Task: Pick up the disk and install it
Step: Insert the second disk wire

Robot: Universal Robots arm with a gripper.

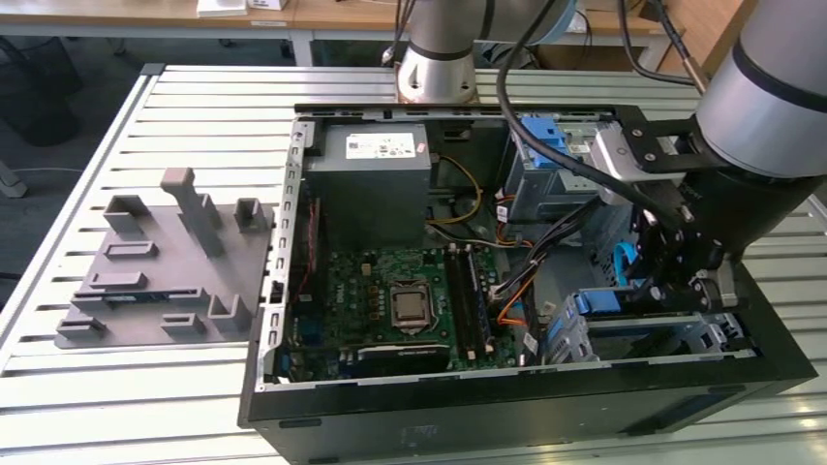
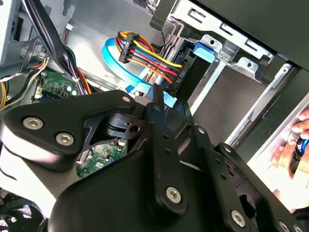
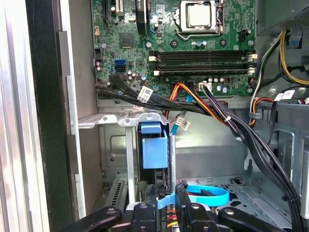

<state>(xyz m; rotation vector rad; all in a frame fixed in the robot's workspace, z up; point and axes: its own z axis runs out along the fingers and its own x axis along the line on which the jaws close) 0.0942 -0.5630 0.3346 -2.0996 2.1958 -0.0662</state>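
Black open-sided computer case (image 1: 517,412) lies on a slatted metal table (image 1: 194,97), green motherboard (image 3: 193,43) exposed. The silver-grey hard disk with blue plastic rails (image 3: 154,147) stands on edge inside the metal drive bay (image 3: 113,145) at the case's corner, on the exterior view's right (image 1: 607,302). The black gripper (image 3: 167,205) sits right at the disk's near end (beside a light-blue flat cable (image 3: 207,193)). Clenched or released: cannot tell.

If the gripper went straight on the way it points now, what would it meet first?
Probably the blue-railed disk standing in the metal drive bay: in the first wrist view the gripper sits at its near edge, though depth is unclear.
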